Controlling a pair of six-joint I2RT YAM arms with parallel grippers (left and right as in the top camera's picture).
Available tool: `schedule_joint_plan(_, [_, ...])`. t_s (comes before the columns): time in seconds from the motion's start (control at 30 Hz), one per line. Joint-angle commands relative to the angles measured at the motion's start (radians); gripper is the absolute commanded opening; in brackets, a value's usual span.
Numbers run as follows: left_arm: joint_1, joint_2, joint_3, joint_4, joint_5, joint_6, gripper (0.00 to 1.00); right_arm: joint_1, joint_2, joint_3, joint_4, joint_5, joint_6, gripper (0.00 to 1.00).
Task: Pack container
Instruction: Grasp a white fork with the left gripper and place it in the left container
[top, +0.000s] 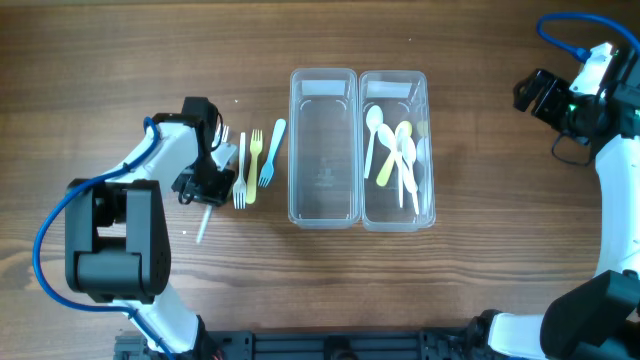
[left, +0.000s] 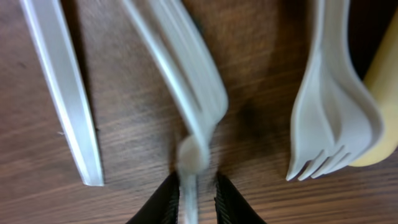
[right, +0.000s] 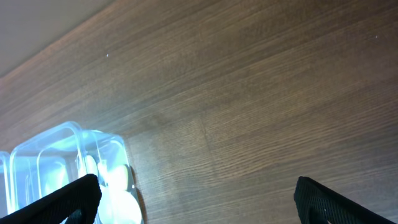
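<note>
Left gripper (left: 193, 194) is mine, and its two black fingers (left: 163, 202) are still closing around the thin handle of a white utensil (left: 186, 74). It is too blurry for me to tell what kind. Just beside it on the wooden table (top: 120, 60) lies a white fork (left: 326, 118), right against a yellow fork (left: 385, 118). A blue fork (top: 271, 150) comes next. Farther off, two clear containers (top: 323, 150) stand side by side, touching. White and yellow spoons (top: 404, 150) lie in the right one. Far away, my right gripper (right: 198, 190) hangs over the table, fingers wide apart.
</note>
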Motion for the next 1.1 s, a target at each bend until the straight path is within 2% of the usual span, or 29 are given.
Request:
schedule_joint_plan(0.0, [0.003,0.009,-0.010,0.005,0.008,0.006,0.07,0.002,-0.019,0.026,-0.007,-0.008,0.014,1.00])
schedule_joint_plan(0.03, [0.003,0.009,-0.010,0.005,0.008,0.006,0.04,0.002,-0.019,0.026,-0.007,-0.008,0.014,1.00])
schedule_joint_plan(0.17, [0.002,0.006,-0.006,-0.011,0.007,0.005,0.04,0.002,-0.019,0.026,-0.010,-0.008,0.014,1.00])
schedule_joint_plan(0.23, [-0.005,-0.013,0.053,-0.076,-0.057,-0.049,0.04,0.002,-0.019,0.026,-0.015,-0.008,0.014,1.00])
schedule_joint_plan(0.4, [-0.022,-0.076,0.314,-0.298,-0.085,-0.105,0.04,0.002,-0.019,0.026,-0.018,-0.008,0.014,1.00])
schedule_joint_plan(0.53, [-0.100,-0.121,0.518,-0.389,0.050,-0.204,0.04,0.002,-0.019,0.026,-0.027,-0.008,0.015,1.00])
schedule_joint_plan(0.63, [-0.203,-0.142,0.588,-0.346,0.158,-0.255,0.04,0.002,-0.019,0.026,-0.027,-0.008,0.015,1.00])
schedule_joint_plan(0.87, [-0.422,-0.111,0.594,-0.150,0.172,-0.520,0.04,0.002,-0.019,0.026,-0.031,-0.008,0.014,1.00])
schedule_joint_plan(0.97, [-0.448,-0.047,0.594,-0.140,0.166,-0.626,0.04,0.002,-0.019,0.026,-0.037,-0.009,0.017,1.00])
schedule_joint_plan(1.07, [-0.457,0.034,0.594,-0.132,0.201,-0.621,0.07,0.002,-0.019,0.026,-0.042,-0.008,0.058,1.00])
